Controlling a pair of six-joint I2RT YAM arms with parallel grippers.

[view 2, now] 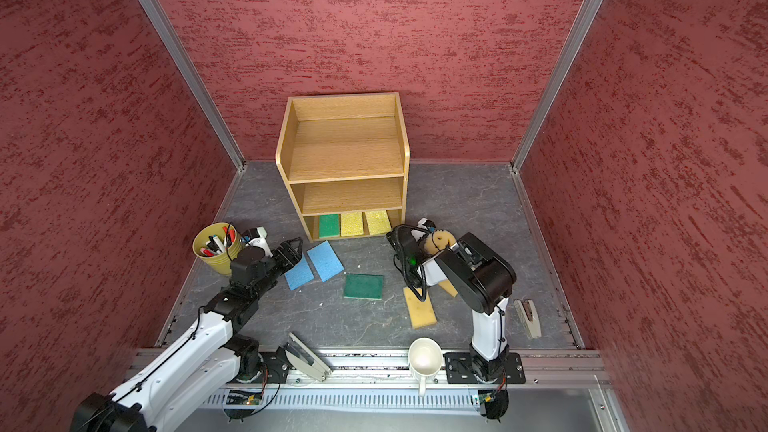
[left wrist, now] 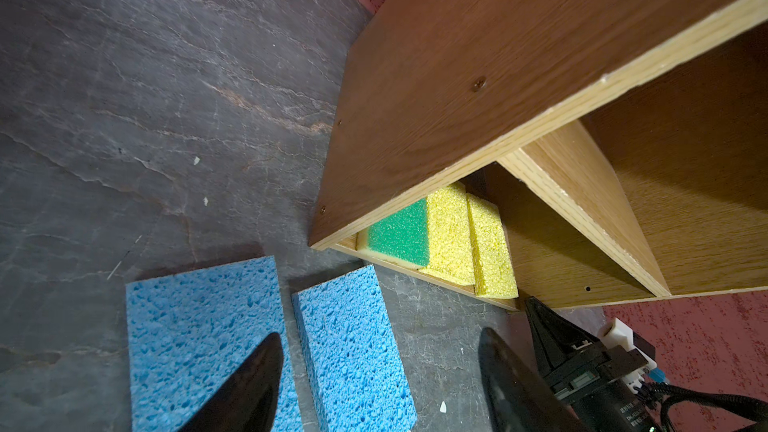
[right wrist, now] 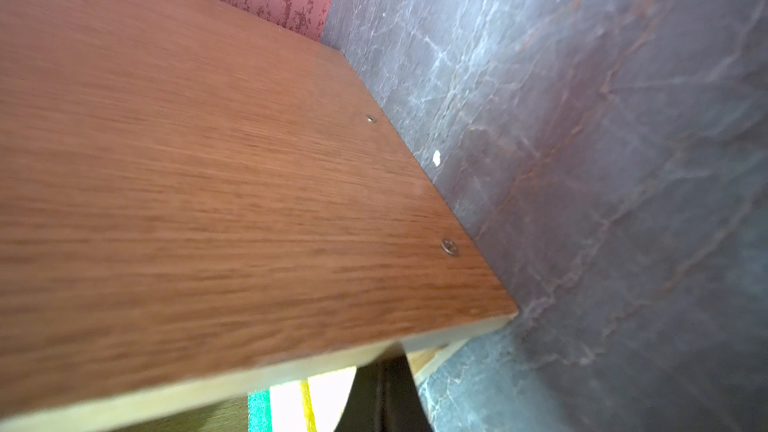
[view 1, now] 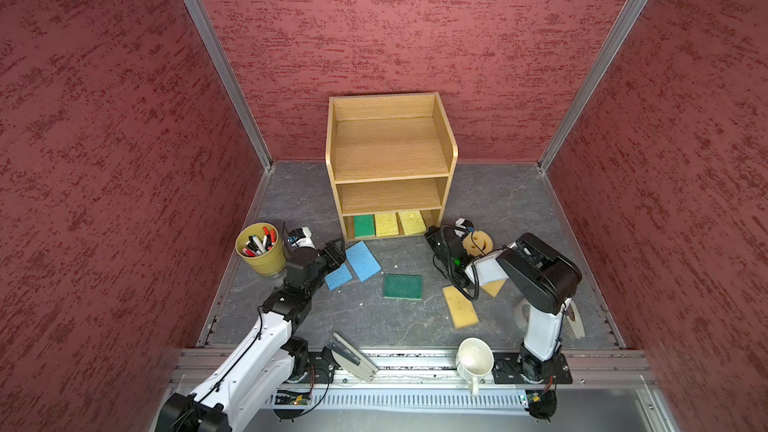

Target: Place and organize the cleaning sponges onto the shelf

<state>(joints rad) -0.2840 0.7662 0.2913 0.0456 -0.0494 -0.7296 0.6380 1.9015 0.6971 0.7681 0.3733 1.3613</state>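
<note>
Top views: shelf [view 1: 390,151] bottom tier holds a green sponge [view 1: 364,225] and two yellow sponges [view 1: 386,224]; six others lie off it. Left gripper [view 1: 337,252] spread wide, empty, poised at a blue sponge [view 1: 363,260]. Right gripper [view 1: 431,233] pinched closed, probably empty, by the shelf's corner.
Left wrist: blue foam is open-pored, so likely light, squashy, grippy; pinch across the short width.
Right wrist: mostly blurred side panel [right wrist: 208,160]; no foam detail.

**Partly out of sight**

One pale tan rectangular foam sponge [view 1: 494,288] lies mostly hidden under the right arm [view 1: 540,272], which also covers part of the round yellow smiley-face sponge [view 1: 476,241]. The light oak wooden shelf [right wrist: 208,201] is blurred in the right wrist view.
</note>
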